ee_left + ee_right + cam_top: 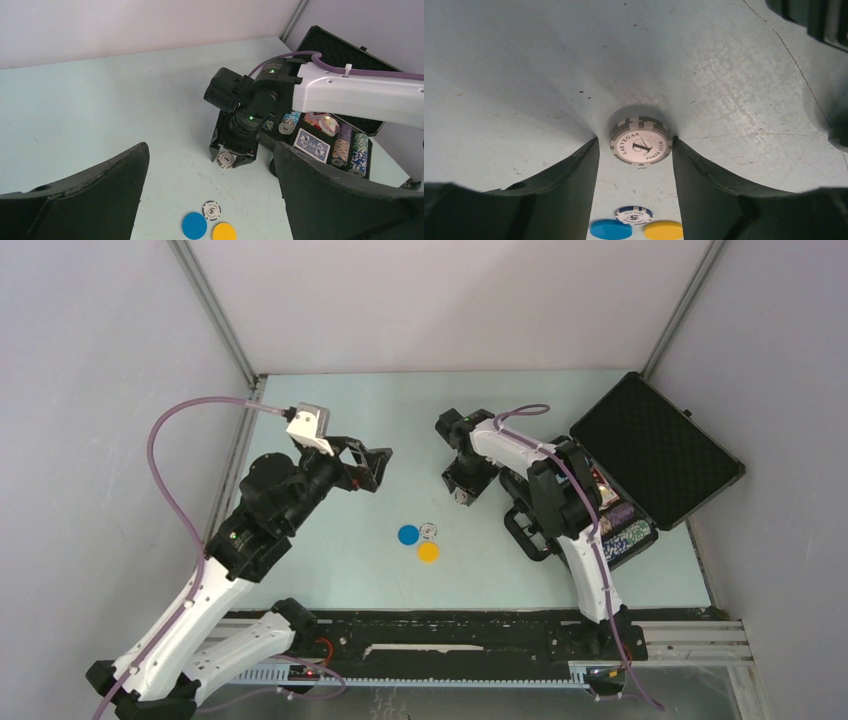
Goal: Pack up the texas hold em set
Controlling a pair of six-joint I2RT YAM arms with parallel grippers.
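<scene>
Right gripper (461, 492) points down at the table (400, 400), a bit right of centre. It's still closing around a grey chip (641, 141), with one finger on each side. The right wrist view shows the chip face-on, and you can read "Las Vegas Poker Club" on it. It's very low over the table, but I honestly can't tell if it's touching or just off it.

Left gripper (376, 470) is up in the air over the left-centre of the table. Its fingers are spread wide with nothing between them, and it's well apart from everything.

Nearer the arm bases than the grey chip, there's a tight little cluster on the table: a blue disc (408, 534), a yellow disc (428, 552) just beside it, and a loose chip (427, 531) with striped edges right behind the two.

The case (655, 445) is on the right side of the table, lying wide open with the foam showing. The right arm covers a lot of it from above. In the left wrist view you can see the chip rows (350, 147) stacked in their slots, with the blue-backed deck (312, 145) sitting next to them.
</scene>
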